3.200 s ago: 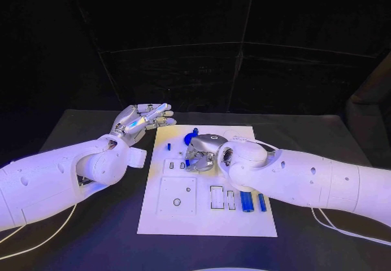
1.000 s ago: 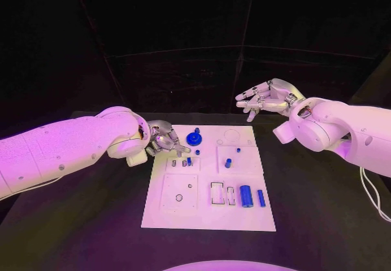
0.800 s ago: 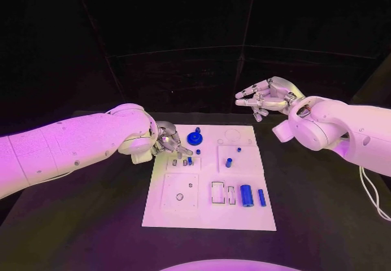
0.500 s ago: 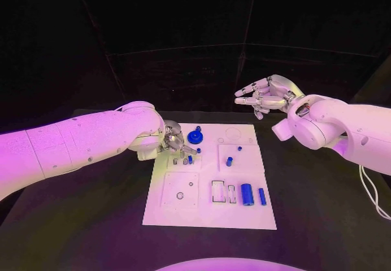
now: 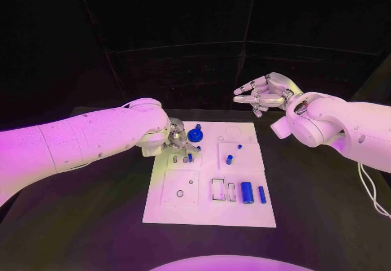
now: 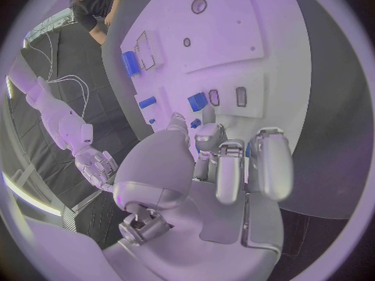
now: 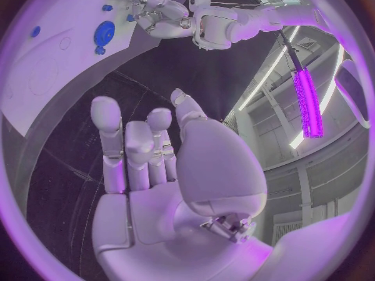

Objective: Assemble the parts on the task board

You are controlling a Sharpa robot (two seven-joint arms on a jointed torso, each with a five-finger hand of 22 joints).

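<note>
Black table (image 5: 98,226) carries the white task board (image 5: 208,212), centred between my two arms so both can reach it. Left hand (image 5: 176,139) sits low over the board's far-left corner, fingers curled toward the small slots there; I can't tell whether it pinches a part or only touches one. I'd guess it's working a peg into a slot. Right hand (image 5: 265,92) is lifted well off the board beyond its far-right corner, fingers apart, holding nothing, probably parked out of the way.

Parts, biggest first: one blue gear (image 5: 195,135) just beside the left hand, on the far edge. Two blue cylinders near the right edge, a thick one (image 5: 247,192) and a thin one (image 5: 261,194), lying loose beside empty rectangular recesses. About four small blue pegs mid-board, e.g. one (image 5: 230,160); exact count unsure near the fingers.
</note>
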